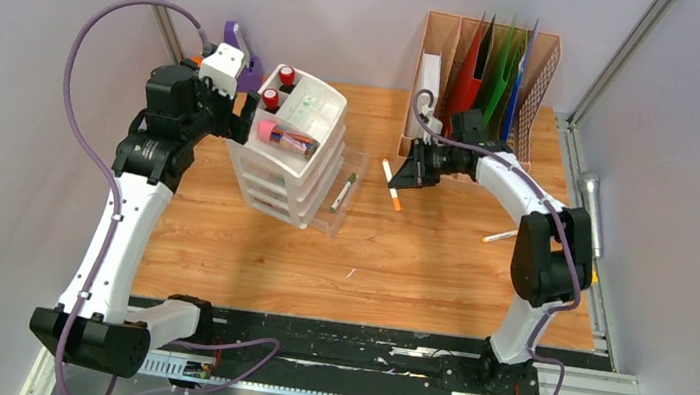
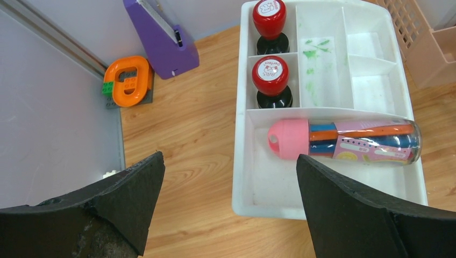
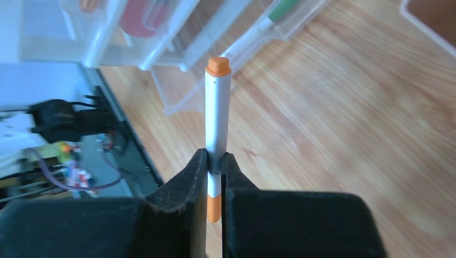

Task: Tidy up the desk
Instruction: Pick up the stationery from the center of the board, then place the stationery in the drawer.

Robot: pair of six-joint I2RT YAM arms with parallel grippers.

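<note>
Right wrist view: the right gripper (image 3: 215,164) has its jaws pinched tight on a white plastic marker with orange ends (image 3: 218,113), over the light-brown wood-grain desk (image 1: 439,259), which spreads under both arms between the grey walls (image 1: 29,68). Meanwhile the left gripper (image 2: 228,164) hangs with jaws wide apart at the edge of the white plastic drawer unit's top tray (image 2: 371,94).

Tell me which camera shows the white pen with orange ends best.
The right wrist view: the white pen with orange ends stands large at the centre, clamped in the right gripper. The top external view shows it small, beside that gripper. The left wrist view misses it.
</note>
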